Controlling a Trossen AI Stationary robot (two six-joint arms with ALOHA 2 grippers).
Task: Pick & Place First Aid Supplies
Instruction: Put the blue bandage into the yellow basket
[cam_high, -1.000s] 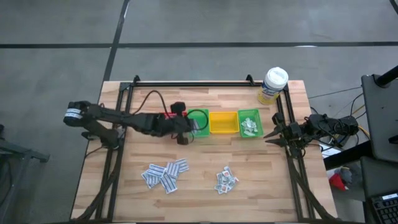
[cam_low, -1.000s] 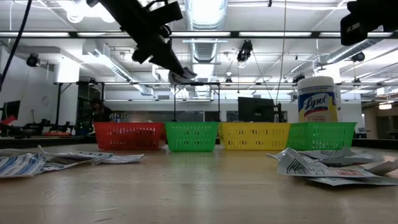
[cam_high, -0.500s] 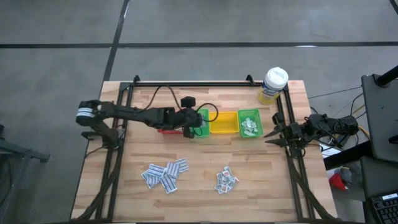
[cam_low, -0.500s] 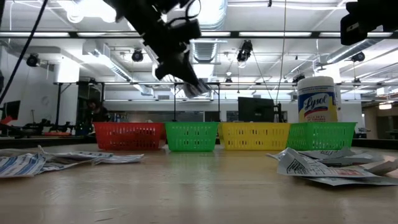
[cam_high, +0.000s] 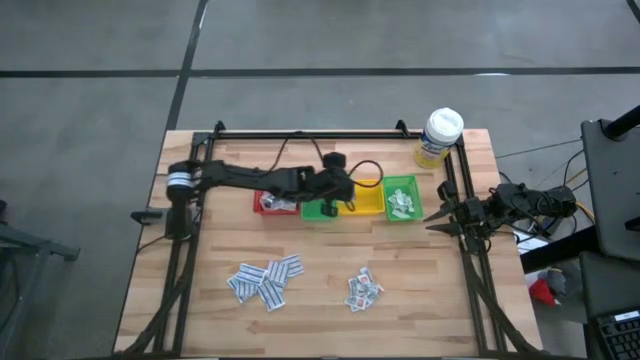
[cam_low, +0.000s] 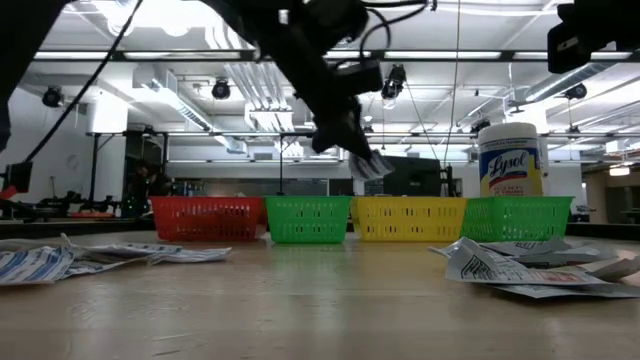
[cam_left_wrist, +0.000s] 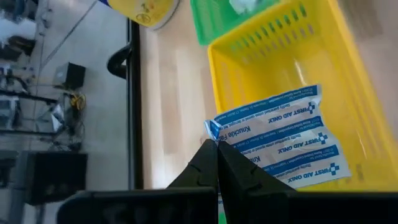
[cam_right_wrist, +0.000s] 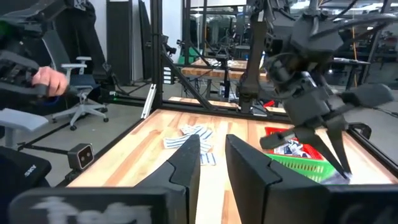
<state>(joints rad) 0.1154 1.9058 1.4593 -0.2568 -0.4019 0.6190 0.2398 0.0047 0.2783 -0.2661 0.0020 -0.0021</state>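
Left pincer w/ flat paper packet over yellow mesh bin

Grey concrete floor surrounds the light wooden plank table, crossed by dark seam lines. Beyond the table: open ceiling with silver ducts and long fluorescent strip lights. Grey-backed office chair beside the table; black monitor behind it.

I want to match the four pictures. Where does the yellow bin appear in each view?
High view: yellow bin, third in the row.
Low view: centre-right.
Left wrist view: fills the middle.
Right wrist view: not in it.
Shared landmark: the green bin beside it.
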